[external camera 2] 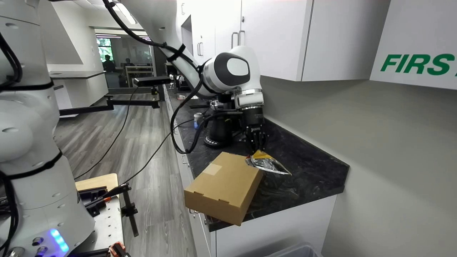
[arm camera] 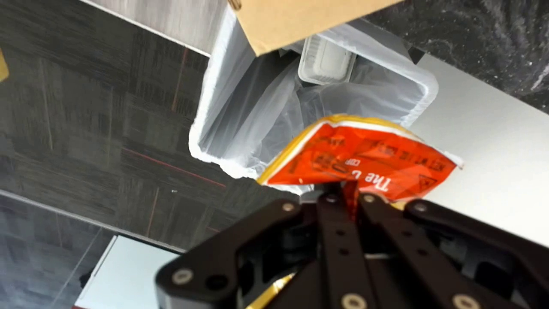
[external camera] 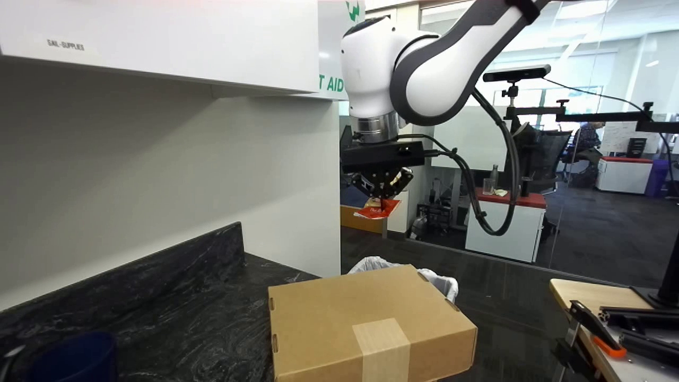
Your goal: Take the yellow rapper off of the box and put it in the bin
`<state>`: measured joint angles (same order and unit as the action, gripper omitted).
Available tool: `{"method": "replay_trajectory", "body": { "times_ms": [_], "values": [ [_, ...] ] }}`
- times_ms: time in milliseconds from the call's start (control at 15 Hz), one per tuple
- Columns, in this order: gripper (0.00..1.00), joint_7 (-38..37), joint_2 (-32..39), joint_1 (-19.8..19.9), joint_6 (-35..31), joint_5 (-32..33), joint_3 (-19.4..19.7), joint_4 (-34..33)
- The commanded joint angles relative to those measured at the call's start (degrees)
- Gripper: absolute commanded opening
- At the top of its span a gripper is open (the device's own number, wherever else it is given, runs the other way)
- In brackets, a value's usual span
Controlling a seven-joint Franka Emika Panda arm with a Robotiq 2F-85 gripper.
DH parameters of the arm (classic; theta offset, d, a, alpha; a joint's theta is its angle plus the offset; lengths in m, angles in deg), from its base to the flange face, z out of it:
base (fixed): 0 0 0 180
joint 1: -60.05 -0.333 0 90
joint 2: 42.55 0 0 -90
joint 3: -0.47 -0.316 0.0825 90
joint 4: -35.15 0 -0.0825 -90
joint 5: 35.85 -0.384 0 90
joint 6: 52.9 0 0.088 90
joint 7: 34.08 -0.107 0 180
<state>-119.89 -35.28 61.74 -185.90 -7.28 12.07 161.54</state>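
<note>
The wrapper is yellow and red outside with a silver inside; it shows in both exterior views (external camera: 375, 211) (external camera 2: 269, 164) and in the wrist view (arm camera: 373, 156). My gripper (external camera: 381, 200) is shut on it, and a fold of it sits between the fingers (arm camera: 349, 195) in the wrist view. The wrapper hangs in the air, apart from the box. The brown cardboard box (external camera: 329, 313) lies shut on the counter, its corner sticking out over the bin. The bin (arm camera: 197, 131) has a white liner and a pale tray inside. In the wrist view the wrapper overlaps its near rim.
The dark countertop (external camera: 196, 323) runs along the wall, with a blue cup (external camera: 74, 358) on it. White cabinets (external camera: 170, 42) hang above. A black appliance (external camera 2: 219, 130) stands on the counter behind the box. A camera on a bar (external camera: 517, 73) stands beside the arm.
</note>
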Motion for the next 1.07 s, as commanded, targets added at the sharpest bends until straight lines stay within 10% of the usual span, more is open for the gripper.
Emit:
{"method": "replay_trajectory", "body": {
  "times_ms": [0, 1000],
  "values": [
    [0.03, 6.12, -0.05, 1.84, -0.68, -5.63, -1.07, 0.49],
    [0.03, 18.31, -14.58, 12.59, 0.14, -1.49, 1.92, 0.92]
  ]
}}
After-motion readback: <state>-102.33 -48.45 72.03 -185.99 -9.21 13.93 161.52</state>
